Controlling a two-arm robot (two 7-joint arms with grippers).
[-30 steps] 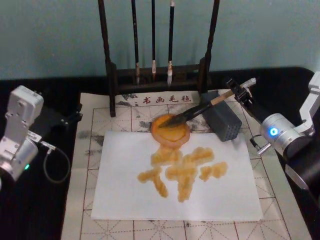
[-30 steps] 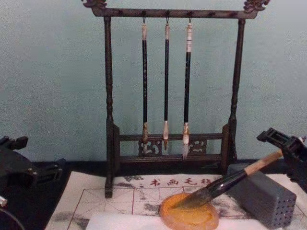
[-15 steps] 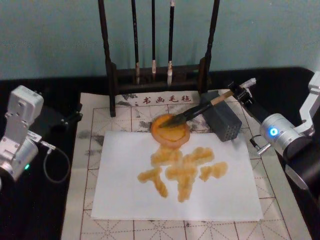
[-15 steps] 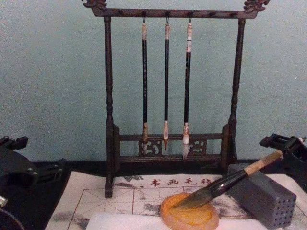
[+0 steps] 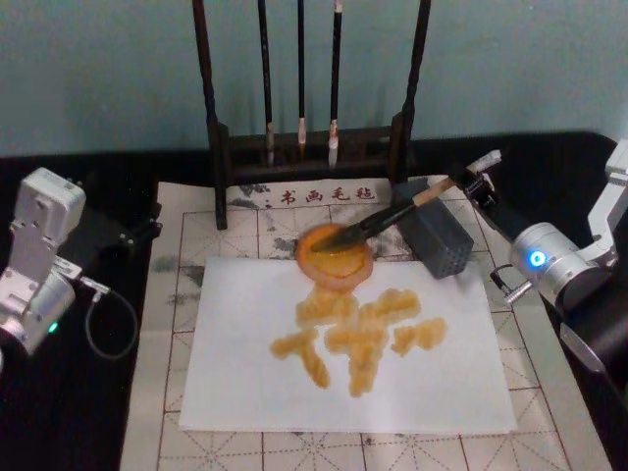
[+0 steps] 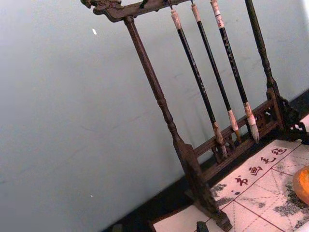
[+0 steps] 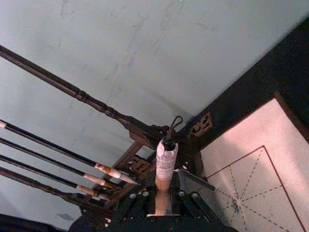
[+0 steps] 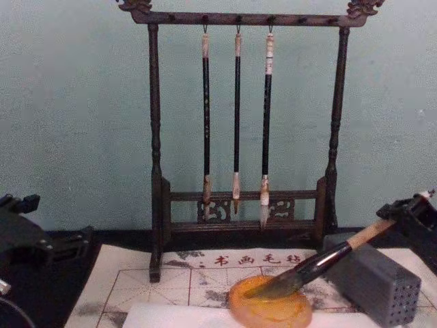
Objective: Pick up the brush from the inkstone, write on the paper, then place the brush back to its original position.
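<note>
Rack [image 6: 158,96], three thin brushes [image 6: 215,79], inkstone [image 6: 302,183]

My R gripper [image 5: 477,186] is out fwd on my right side, raised off the surface, aimed inward & away from my body. R wrist [image 5: 538,260], silver w/ a blue light lit, sits just behind it. R arm [image 5: 589,324] runs back & down to the lower right. In chest view the R gripper [image 8: 413,219] comes in low at the right edge. L arm [image 5: 34,265] is parked far left, wrist bent, L gripper [image 5: 145,230] low, pointing inward.
</note>
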